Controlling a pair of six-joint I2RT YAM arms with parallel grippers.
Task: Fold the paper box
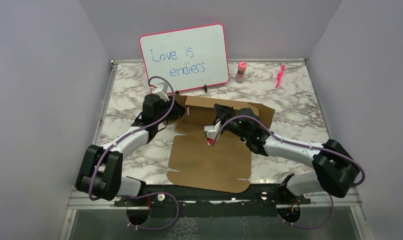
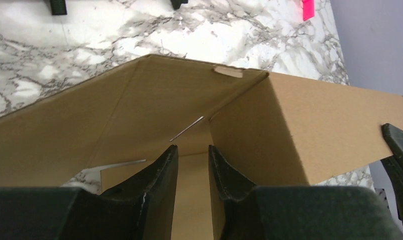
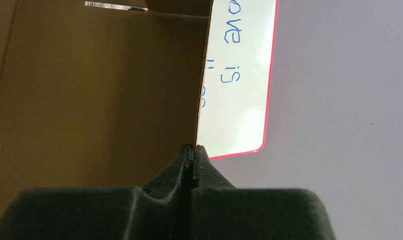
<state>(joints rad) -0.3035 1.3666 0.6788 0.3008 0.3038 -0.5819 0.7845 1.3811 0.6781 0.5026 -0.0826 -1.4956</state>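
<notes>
- Black rail [image 1: 209, 192] at the near edge of the desk [image 1: 299, 115] carries both arm bases; purple cables loop along each arm.
- White marble with grey veins covers the desk, and a pale metal rim runs along its left and back sides.
- Plain lilac-grey walls [image 1: 39, 75] close the space in at left, back and right.
- The paper box [image 1: 209, 160] lies in the middle of the desk. Its large brown panel is flat toward the rail, and its far wall is raised upright across the back.
- The left arm [image 1: 134, 135] reaches to the left end of that raised wall. The left jaws stand narrowly apart, black fingers [image 2: 156, 175] pointing into the folded corner. Cardboard shows in the gap, but I cannot tell whether they pinch it.
- The right arm [image 1: 289, 145] reaches in over the flat panel. The right jaws are pressed fully together, and the fingertips [image 3: 181, 170] meet the edge of an upright cardboard wall.
- A pink-framed whiteboard [image 1: 184, 57] stands just behind the box, with "Love is endless." in blue.
- A small pink bottle [image 1: 241, 72] stands to the right of the whiteboard, and a pink marker [image 1: 280, 76] lies further right, well apart from the box.
</notes>
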